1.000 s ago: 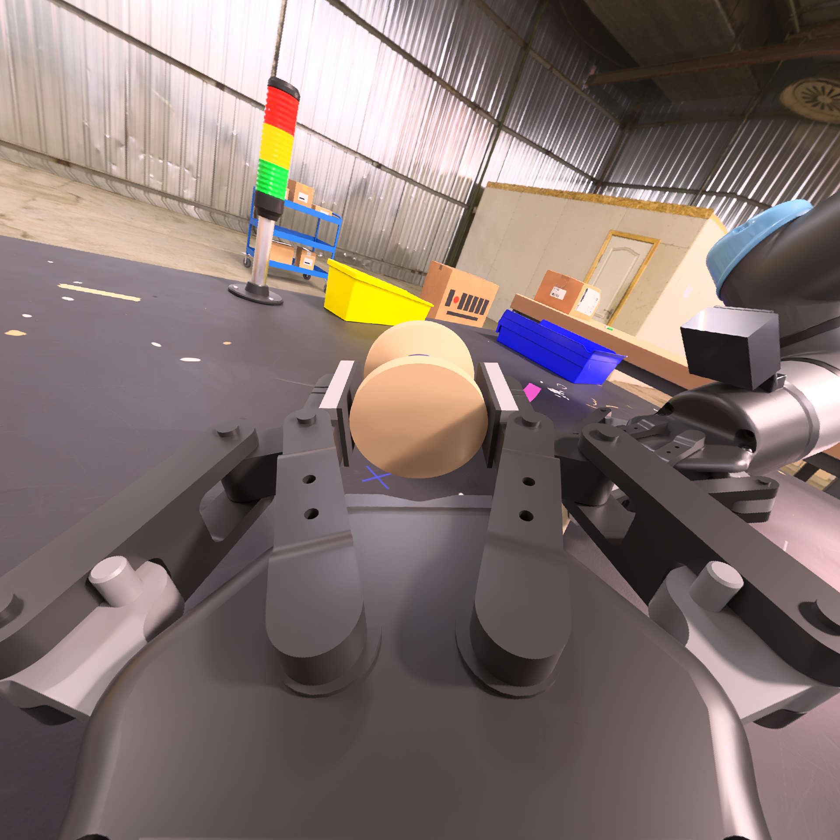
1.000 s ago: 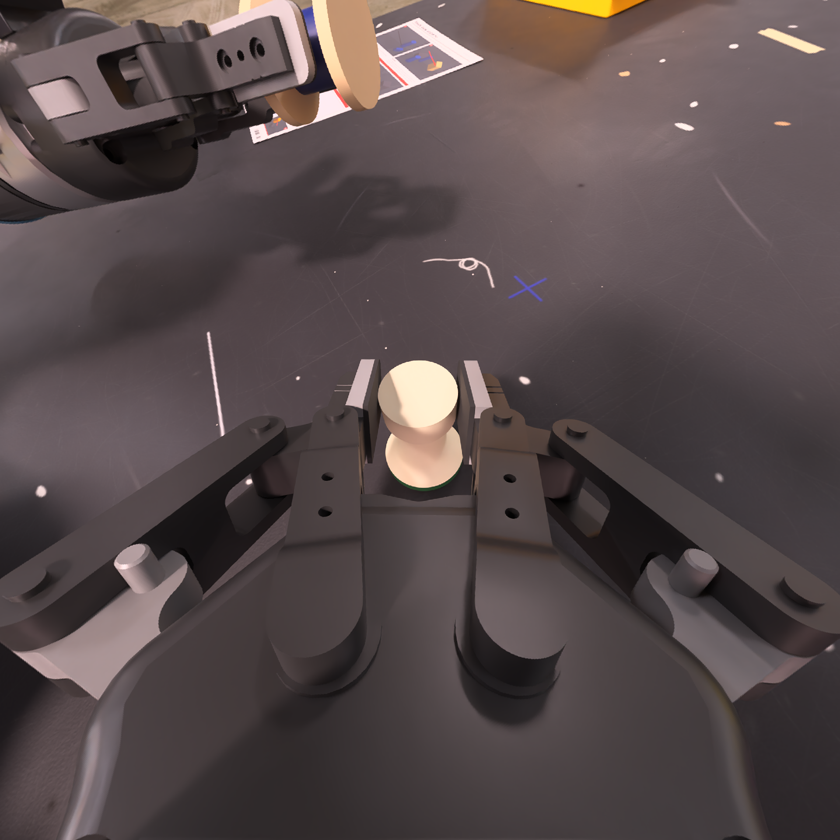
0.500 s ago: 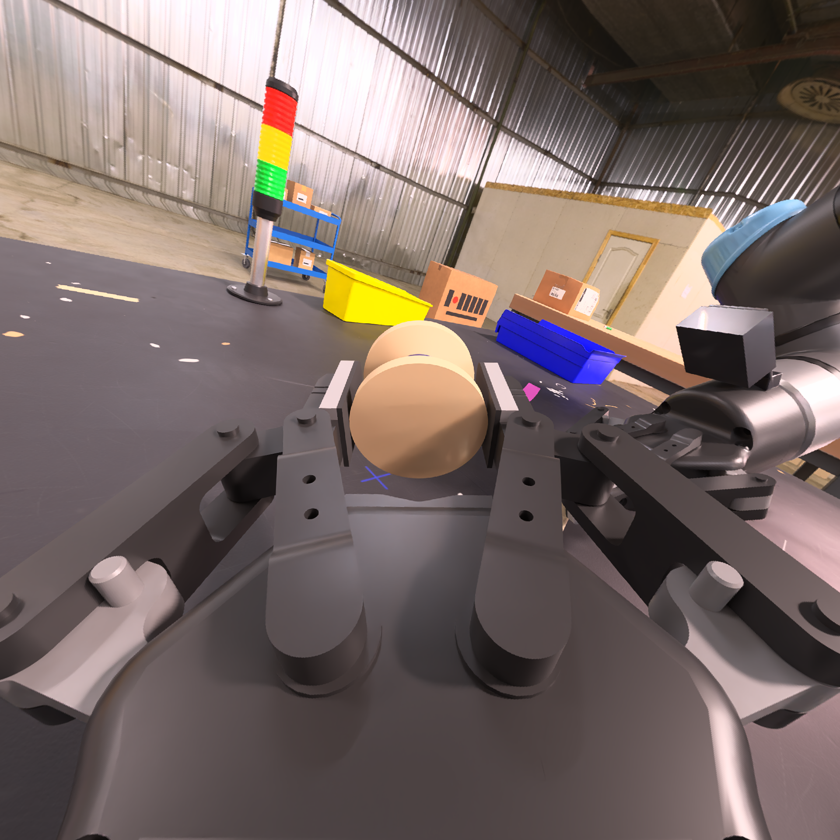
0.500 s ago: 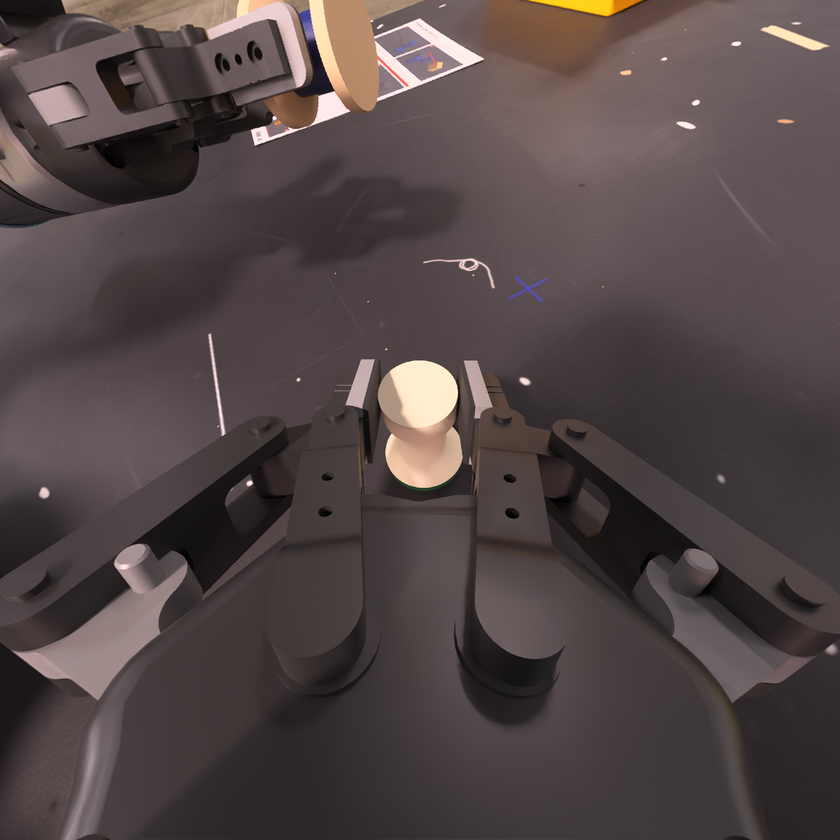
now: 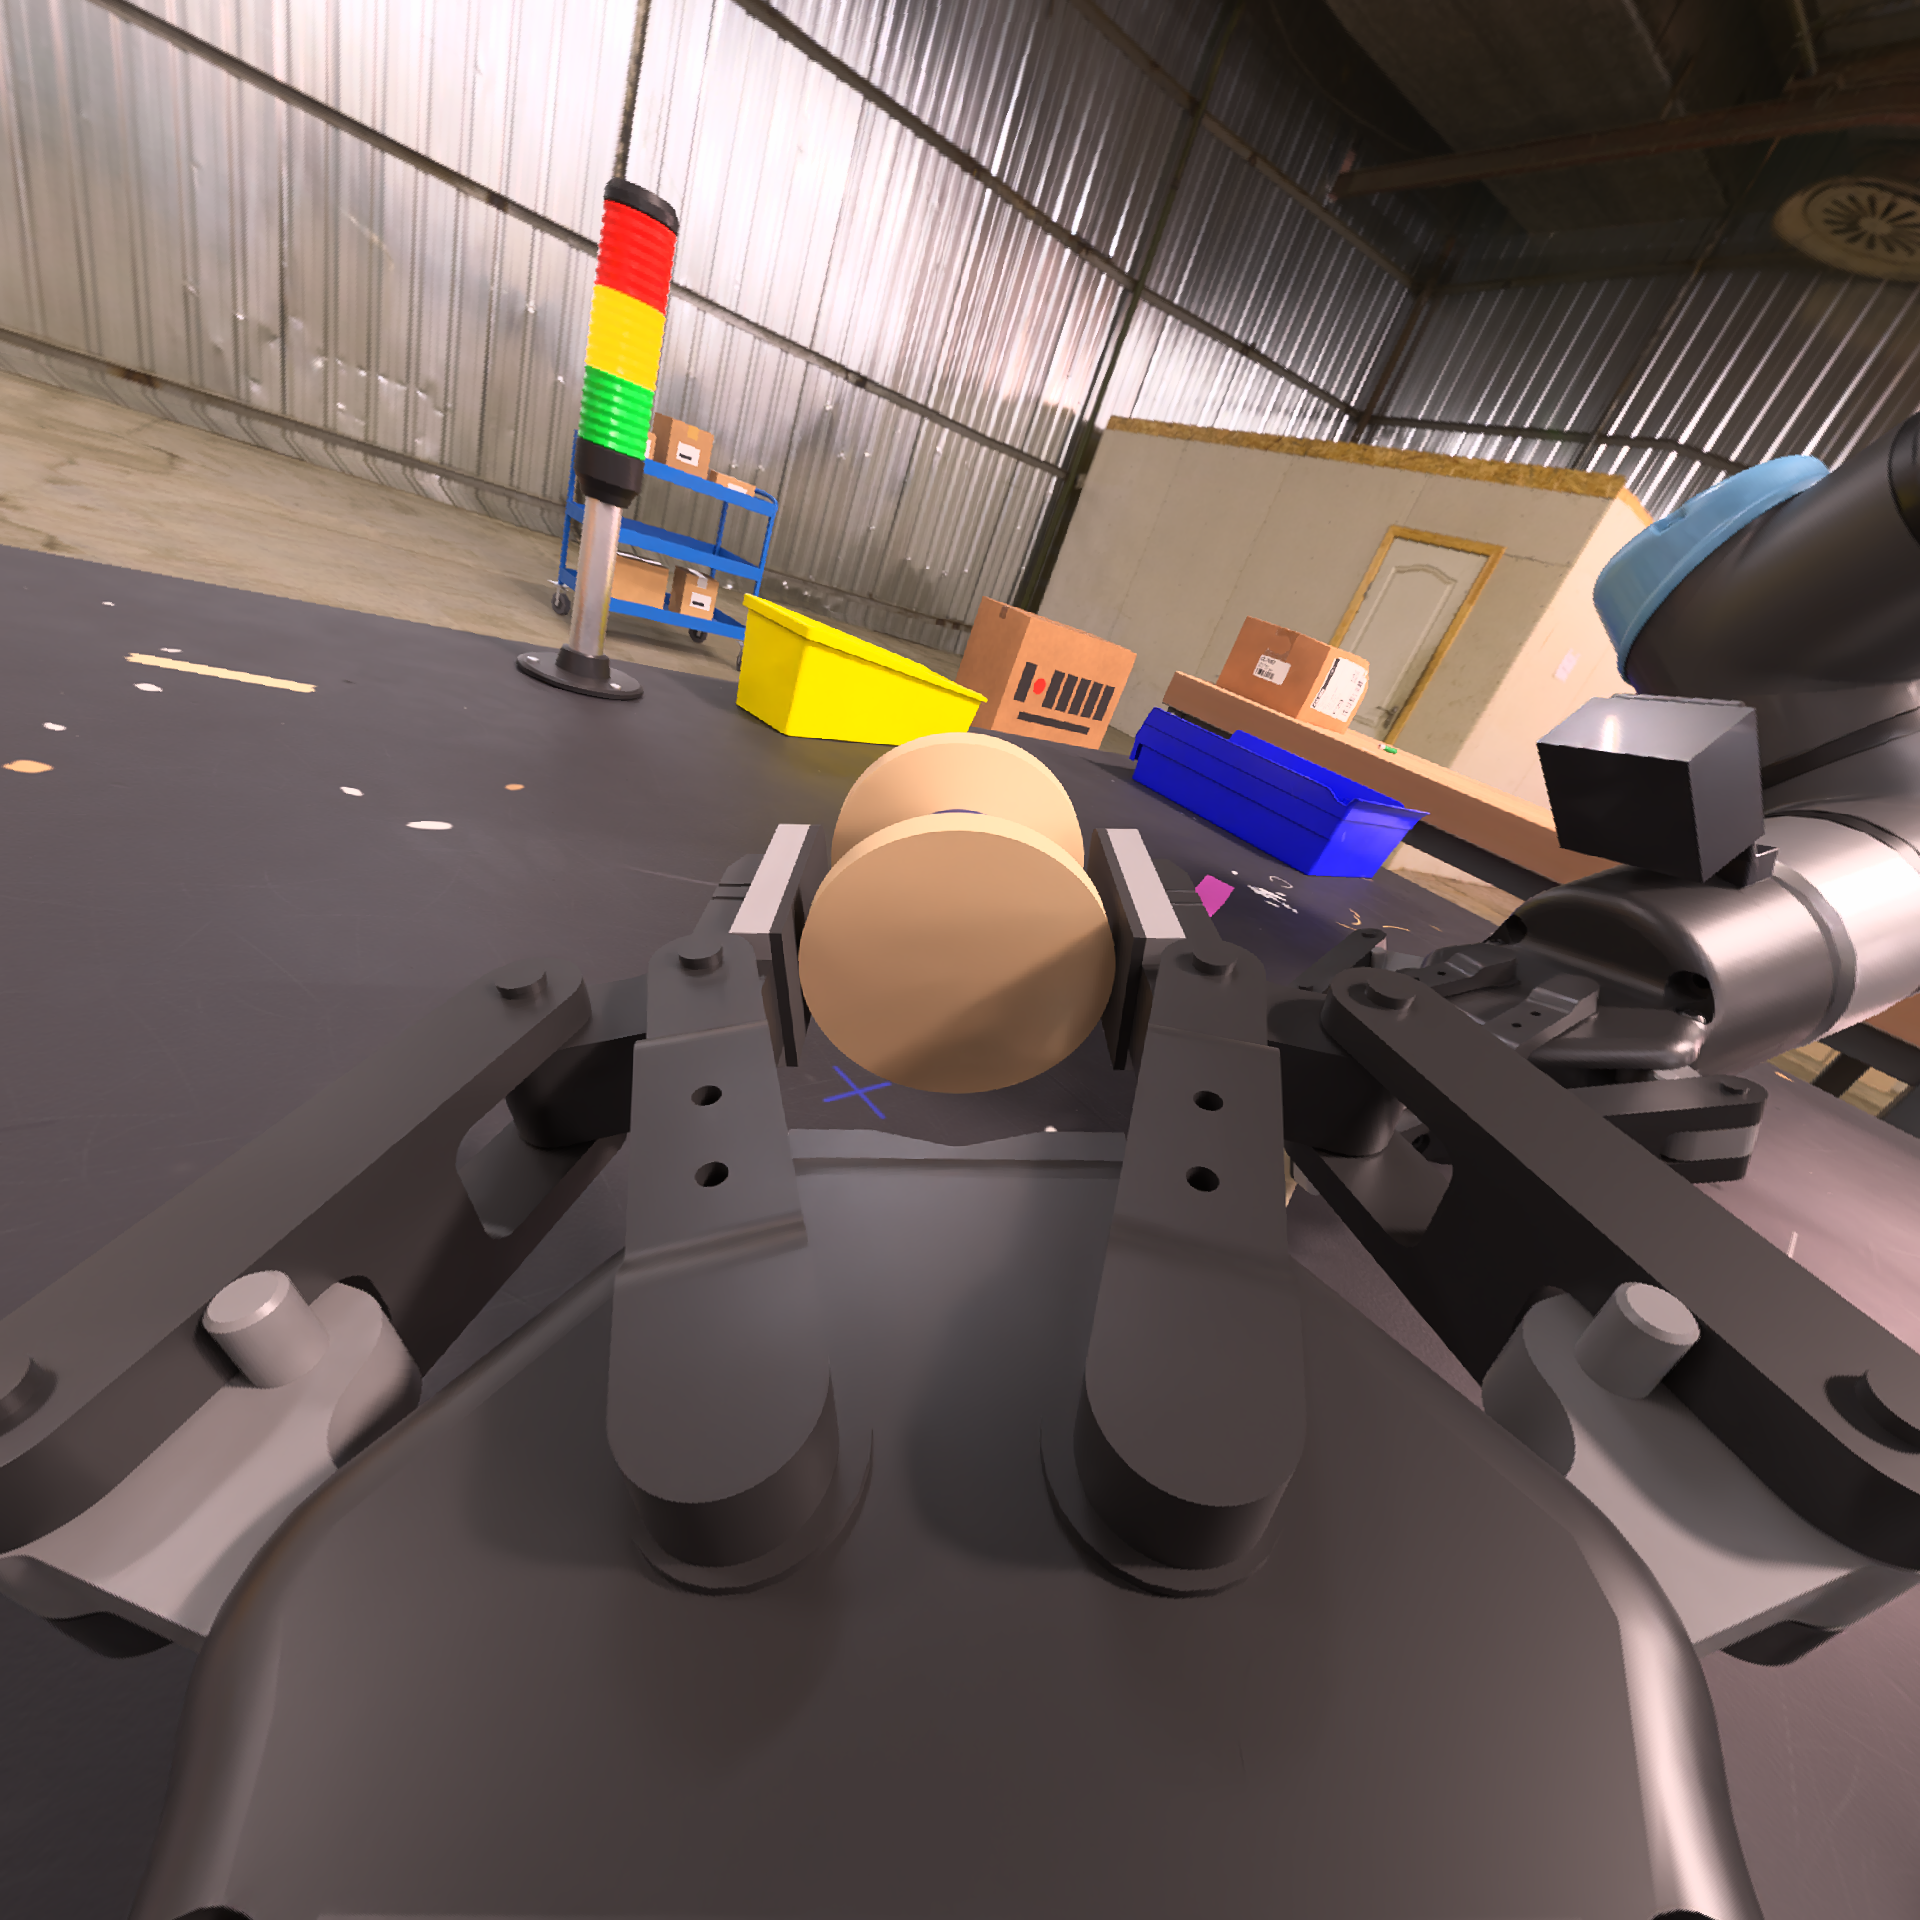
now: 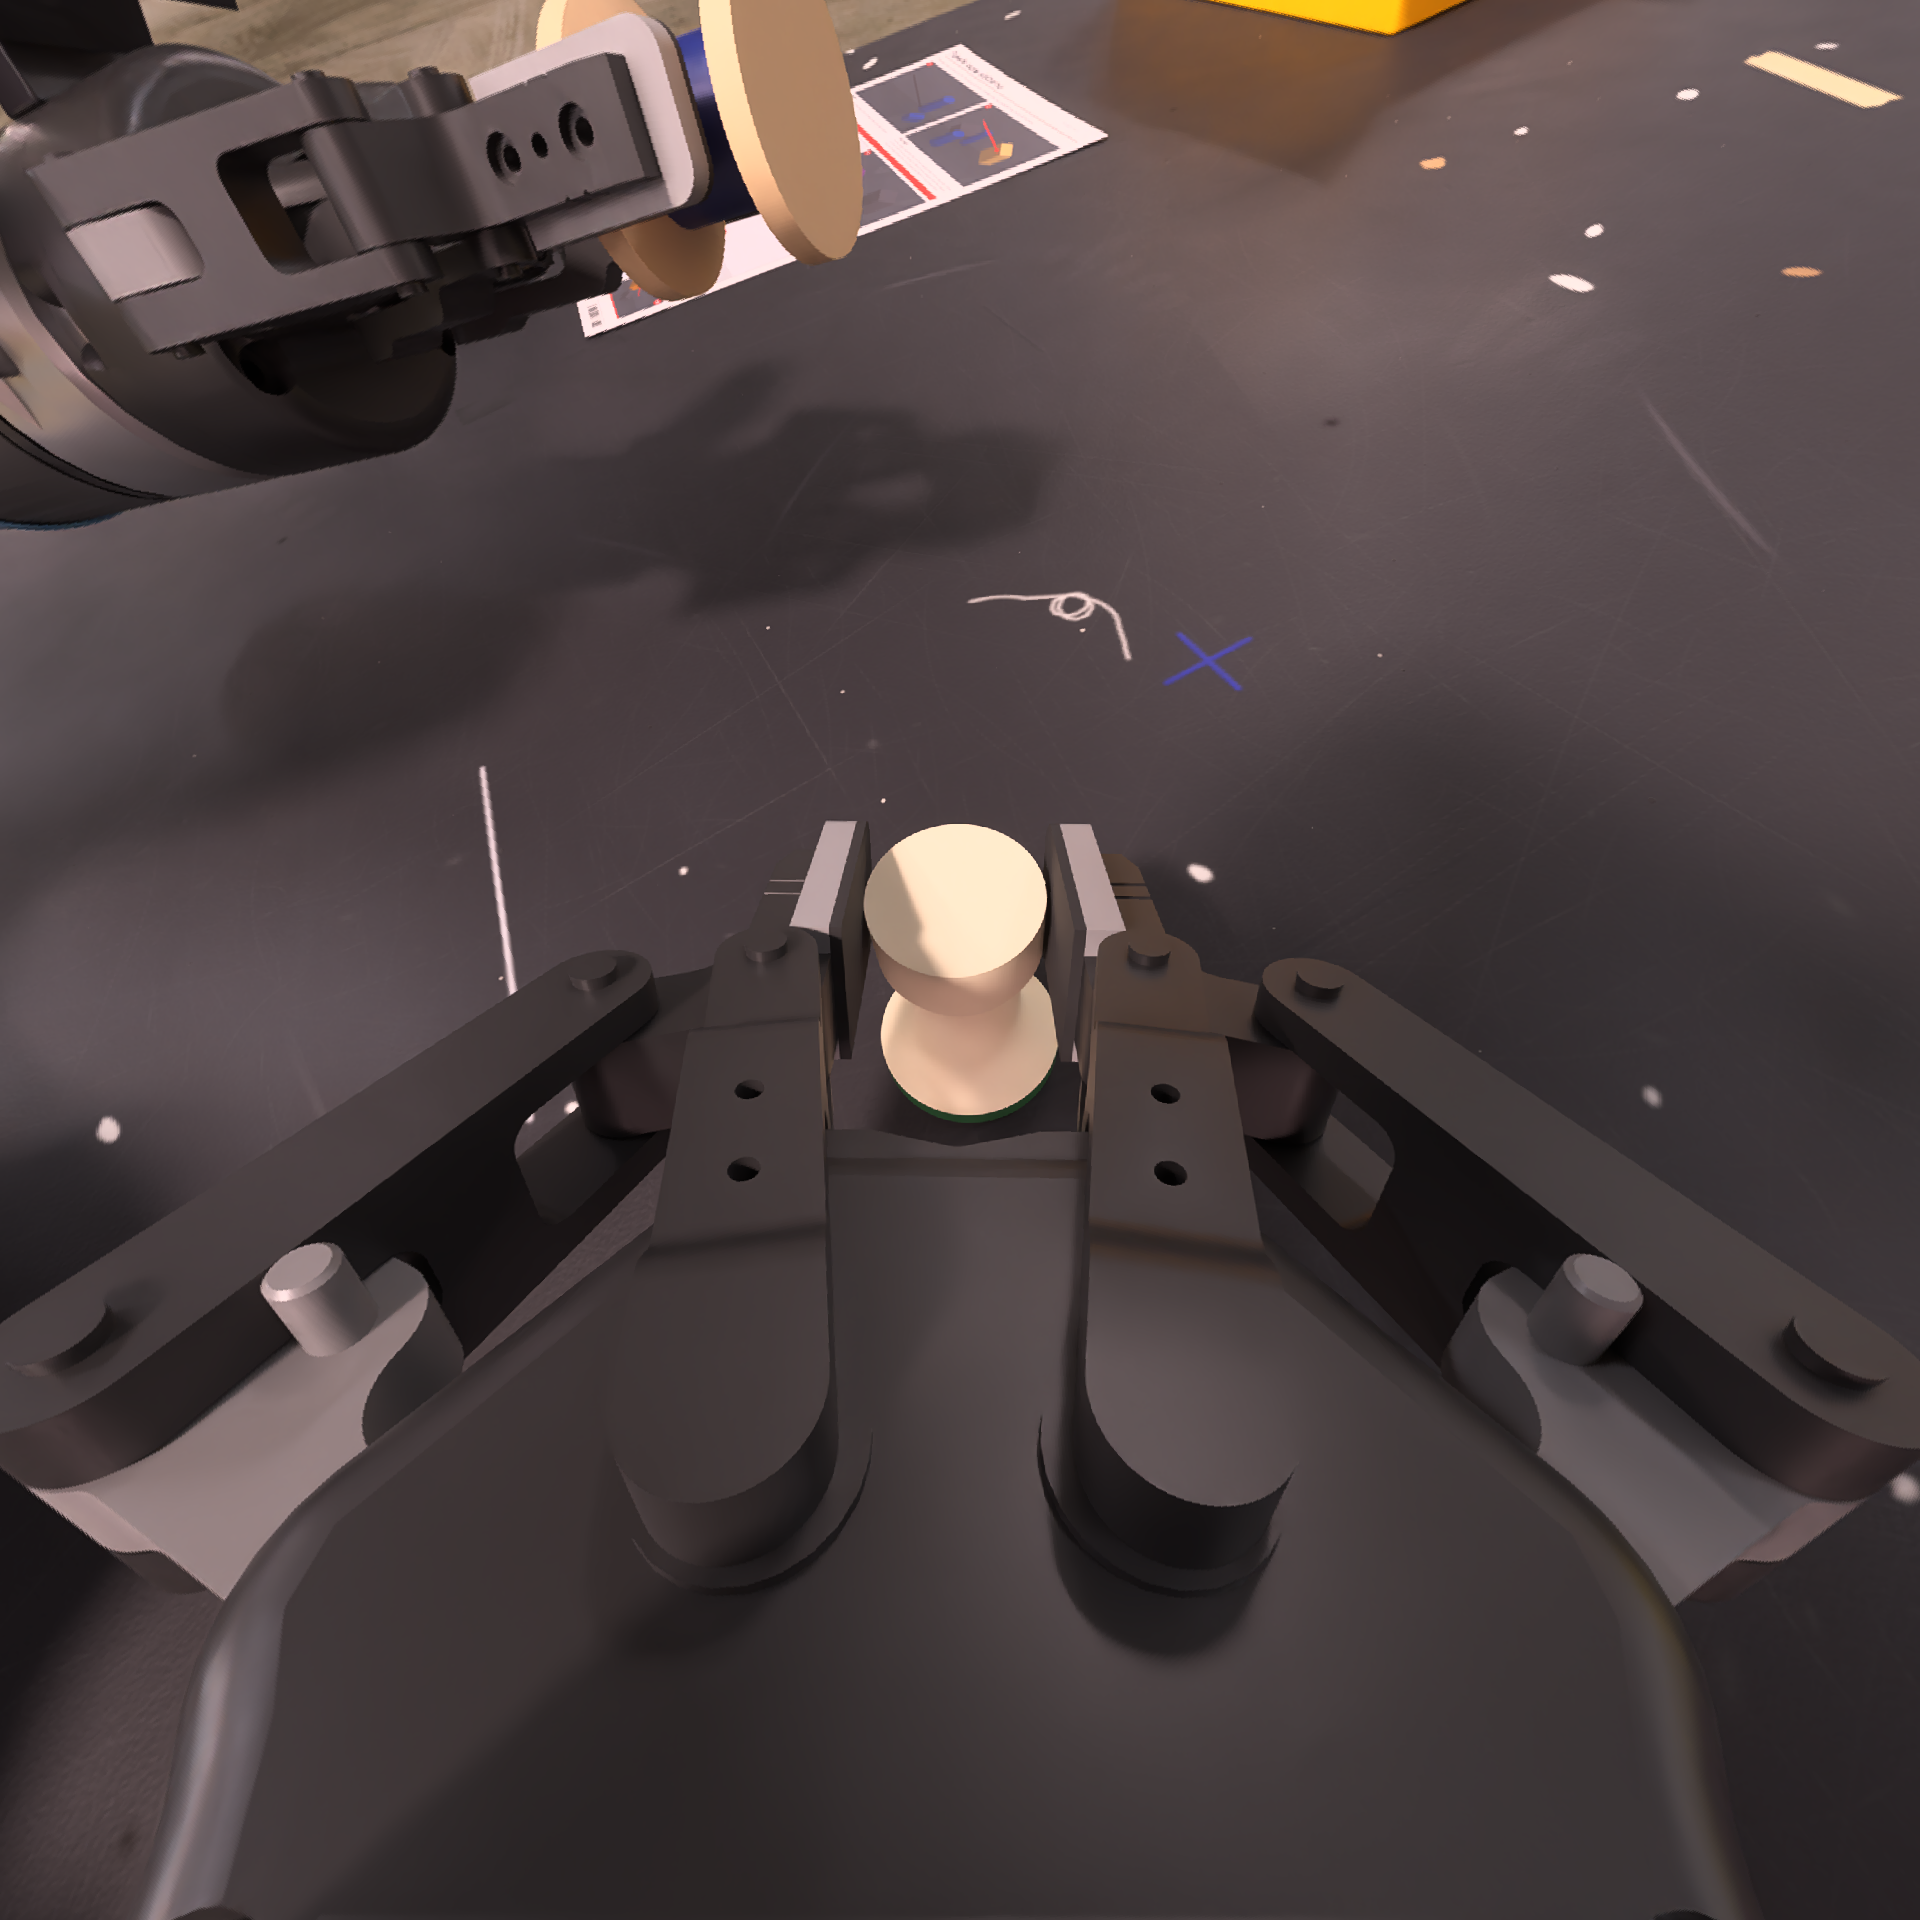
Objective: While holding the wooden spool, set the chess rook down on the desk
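Cream chess rook gripped over bare dark desk.

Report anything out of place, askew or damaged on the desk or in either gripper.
Nothing stands out. The left gripper grips the wooden spool squarely by its core; the right gripper holds the chess rook centred between its pads. The desk shows scuffs, paint flecks and a flat printed sheet.

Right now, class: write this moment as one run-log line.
left gripper: shut on wooden spool | right gripper: shut on chess rook | rook above desk, unreleased
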